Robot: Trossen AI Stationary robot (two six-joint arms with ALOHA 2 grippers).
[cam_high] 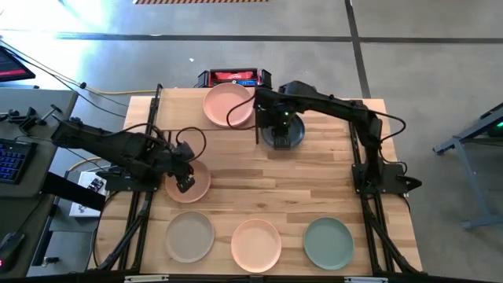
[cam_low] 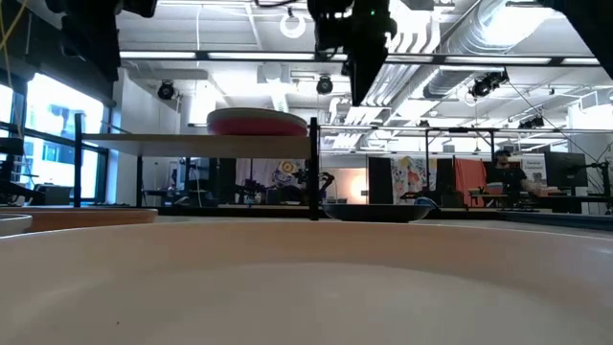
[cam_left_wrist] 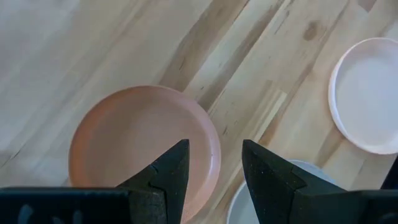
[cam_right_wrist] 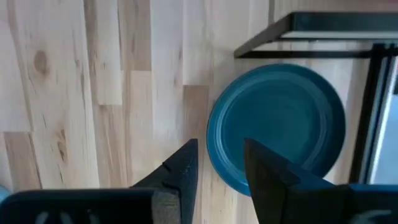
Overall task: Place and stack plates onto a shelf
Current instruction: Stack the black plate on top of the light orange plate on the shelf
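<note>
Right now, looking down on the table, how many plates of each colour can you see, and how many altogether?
Peach plates: 3
Beige-grey plate: 1
Pale green plate: 1
Dark teal plate: 1
Total: 6 plates in sight from above; any hidden beneath another are not counted.

left hand (cam_high: pixel 185 180) parted, right hand (cam_high: pixel 280 126) parted
</note>
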